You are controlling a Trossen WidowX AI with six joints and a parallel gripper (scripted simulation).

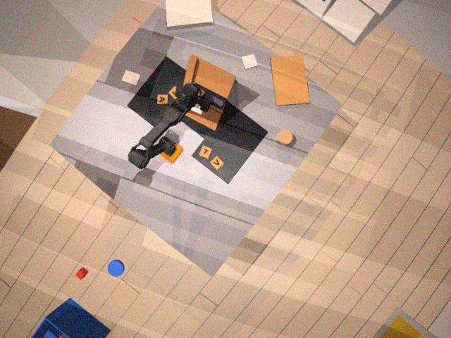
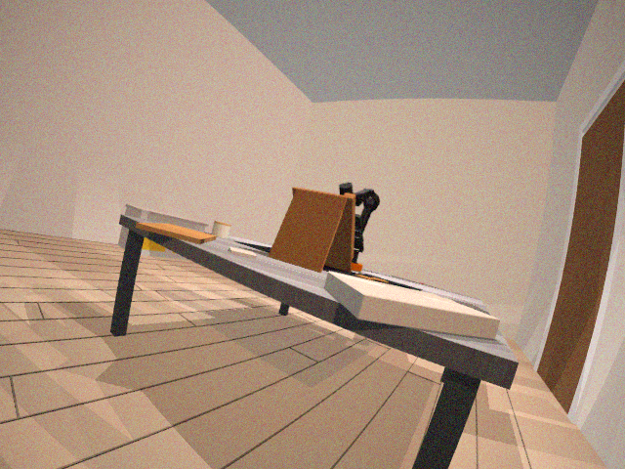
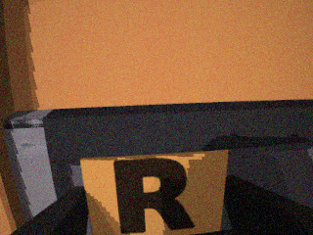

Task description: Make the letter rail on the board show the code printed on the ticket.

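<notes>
My gripper is shut on the R tile, whose letter looks upright in the wrist view. The tile is in front of the dark rail on the orange board. The rail's left end shows in the wrist view. Whether the tile touches the rail, I cannot tell. An A tile and a partly hidden tile lie left of the board. A T tile and a tile with a V or A lie on the dark mat. No ticket code is readable.
A cream block, an orange panel and a round cup stand or lie around the counter. Small pale cards lie beside the board area. The arm's orange base is in front of the board.
</notes>
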